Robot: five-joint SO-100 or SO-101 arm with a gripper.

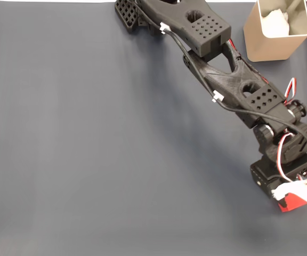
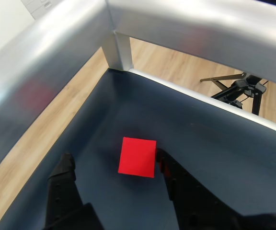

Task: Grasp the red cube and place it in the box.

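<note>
In the wrist view the claw is open, with its two black fingers coming up from the lower edge of the picture and the red cube lying between them on the dark surface. The right finger is just beside the right edge of the cube and may be touching it, I cannot tell for sure; the left finger stands clearly apart from the cube, with bare surface between them. The cube shows one flat red face to the camera and sits a little turned against the line of the fingers. Behind the cube the dark surface ends at a metal frame made of silver bars that meet at a corner post, and beyond this frame a wooden floor is seen, with a black stand on it at the right. In the fixed view the black arm reaches from the top edge down to the lower right, where a small part of the red cube shows under the white end of the arm. The box stands well apart from the cube, at the top right corner of the surface, and something white lies inside it.
</note>
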